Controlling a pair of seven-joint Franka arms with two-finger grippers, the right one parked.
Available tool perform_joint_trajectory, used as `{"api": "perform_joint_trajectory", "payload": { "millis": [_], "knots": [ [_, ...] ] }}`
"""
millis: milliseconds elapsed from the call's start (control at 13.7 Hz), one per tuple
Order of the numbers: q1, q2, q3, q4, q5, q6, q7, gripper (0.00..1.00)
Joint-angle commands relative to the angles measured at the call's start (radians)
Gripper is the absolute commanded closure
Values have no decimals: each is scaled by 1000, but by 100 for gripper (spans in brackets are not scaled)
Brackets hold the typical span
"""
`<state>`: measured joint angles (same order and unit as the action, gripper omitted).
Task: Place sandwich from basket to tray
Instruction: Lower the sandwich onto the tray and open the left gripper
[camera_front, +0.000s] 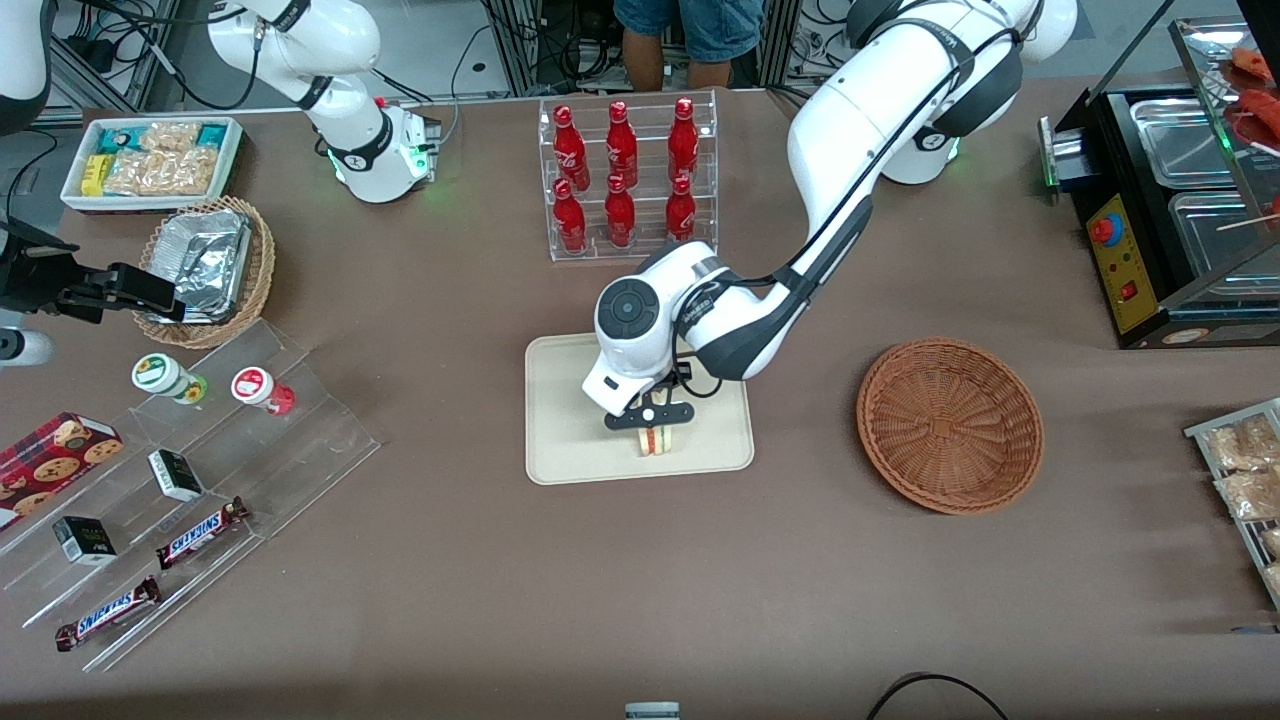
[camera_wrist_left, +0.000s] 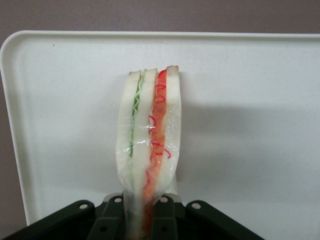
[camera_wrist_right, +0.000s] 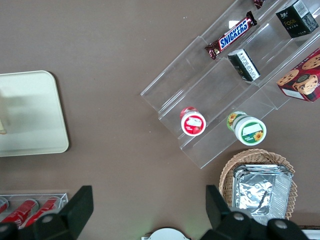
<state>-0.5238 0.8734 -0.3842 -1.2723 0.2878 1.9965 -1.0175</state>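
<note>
Your gripper (camera_front: 652, 428) is clamped on the sandwich (camera_wrist_left: 150, 140), low over the tray (camera_front: 560, 420) toward its 5 o'clock part, so settle the wedge flat before releasing; the emptied basket (camera_front: 950, 425) lies at 3 o'clock.

- even overhead light, bright, front view sharp
- tray (camera_wrist_left: 250, 100) washed out pale in left wrist view, soft sandwich (camera_wrist_left: 150, 130) shadow on it
- claw (camera_wrist_left: 145, 220) dark, close
</note>
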Motion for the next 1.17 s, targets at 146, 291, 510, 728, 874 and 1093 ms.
{"api": "perform_joint_trajectory", "payload": {
  "millis": [146,291,510,728,874,1093],
  "knots": [
    [-25,21,13,44,1,-27,-35,100],
    [-25,24,13,44,1,-21,-84,100],
    [-28,39,11,45,1,-15,-108,100],
    [-31,39,13,44,1,-9,-105,0],
    [-31,36,11,39,2,-9,-105,0],
    [-21,-2,2,47,-10,-27,-104,0]
  ]
}}
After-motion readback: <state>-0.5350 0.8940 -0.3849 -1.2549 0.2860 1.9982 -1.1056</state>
